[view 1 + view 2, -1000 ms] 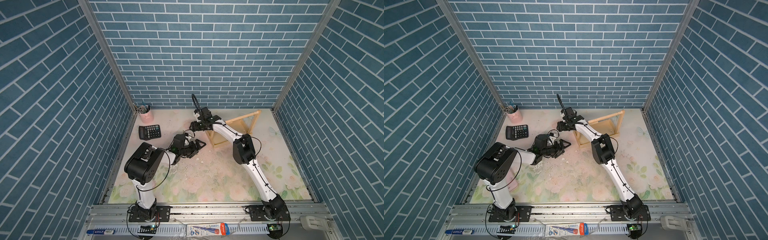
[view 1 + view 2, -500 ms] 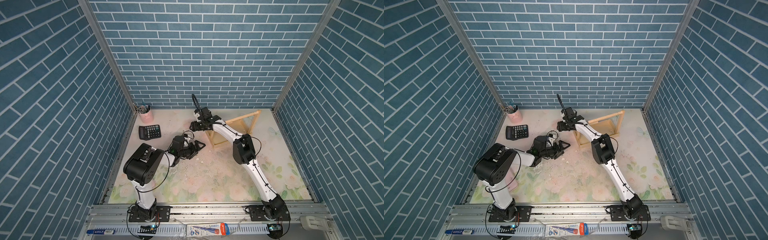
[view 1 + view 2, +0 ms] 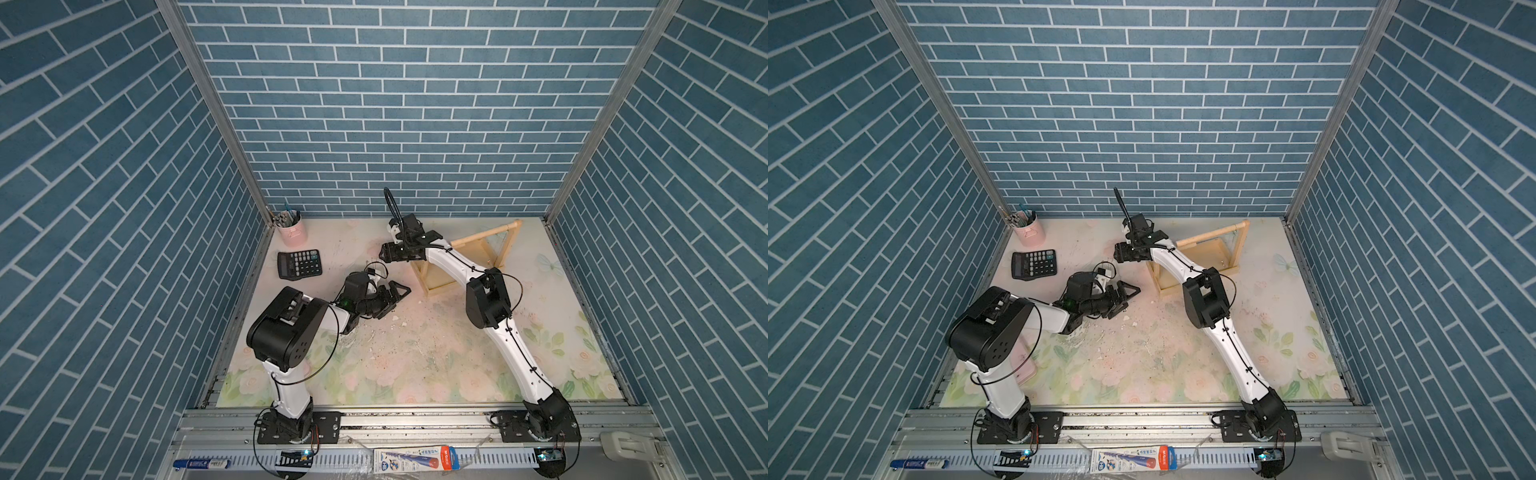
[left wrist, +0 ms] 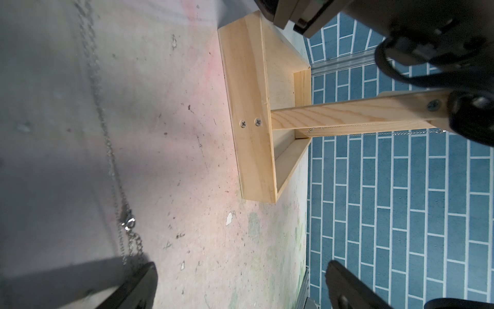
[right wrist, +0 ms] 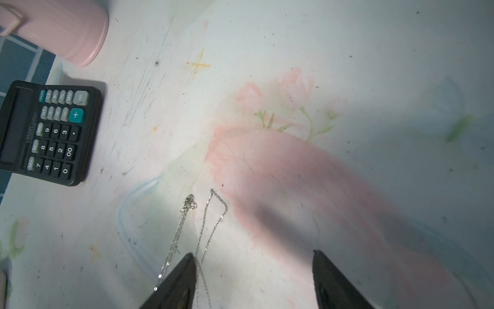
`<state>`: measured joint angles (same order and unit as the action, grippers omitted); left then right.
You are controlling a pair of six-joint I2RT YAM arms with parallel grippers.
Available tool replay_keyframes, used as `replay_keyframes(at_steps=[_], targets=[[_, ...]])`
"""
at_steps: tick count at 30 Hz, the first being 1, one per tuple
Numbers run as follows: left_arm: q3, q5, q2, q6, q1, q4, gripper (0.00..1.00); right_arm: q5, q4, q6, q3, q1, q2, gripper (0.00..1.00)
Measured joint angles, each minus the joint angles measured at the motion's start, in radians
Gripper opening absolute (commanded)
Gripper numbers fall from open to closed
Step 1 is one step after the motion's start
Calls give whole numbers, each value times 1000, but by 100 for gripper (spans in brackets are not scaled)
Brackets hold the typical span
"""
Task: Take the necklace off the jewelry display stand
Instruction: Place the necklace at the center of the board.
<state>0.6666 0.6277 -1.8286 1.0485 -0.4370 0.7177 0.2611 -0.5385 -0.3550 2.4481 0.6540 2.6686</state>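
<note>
**1. Change of state.** Compared with the earlier top views, both arms keep almost the same pose, and nothing on the worktop [image 3: 415, 353] has visibly shifted. Judgement: the lift-off is done and the sequence is at the release stage. Only withdrawing the arms appears to be left.

**2. Left gripper** [image 3: 400, 292]. Fully released, with its jaws wide apart. It sits low over the worktop just left of the stand and grasps nothing.

**3. Necklace** [image 5: 189, 202]. It lies on the worktop, clear of the stand. The chain is drawn into a narrow folded loop. Its long axis runs outward from the right gripper across that gripper's pointing direction, toward the back wall. The clasp and the fold are the ends farthest from the gripper.

**4. Right gripper** [image 5: 252, 254]. Released, with its jaws apart. The chain passes against one finger [image 5: 184, 273] but is not pinched.

**5. Jewelry display stand** [image 3: 488, 232]. It stands upright. Its dowel axis runs diagonally, from the near post beside the right gripper to the far-right post. The left wrist view shows a second fine chain [image 4: 347, 133] along a post; whether it is a separate necklace cannot be told.
</note>
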Motion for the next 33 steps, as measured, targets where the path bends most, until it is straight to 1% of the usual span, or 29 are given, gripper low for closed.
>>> replay_keyframes(at_steps=[20, 33], targets=[[5, -1, 2, 2, 0, -10, 99, 10, -3, 0, 37, -19, -2, 72], [64, -6, 34, -32, 0, -167, 99, 31, -8, 0, 65, -20, -61, 73]])
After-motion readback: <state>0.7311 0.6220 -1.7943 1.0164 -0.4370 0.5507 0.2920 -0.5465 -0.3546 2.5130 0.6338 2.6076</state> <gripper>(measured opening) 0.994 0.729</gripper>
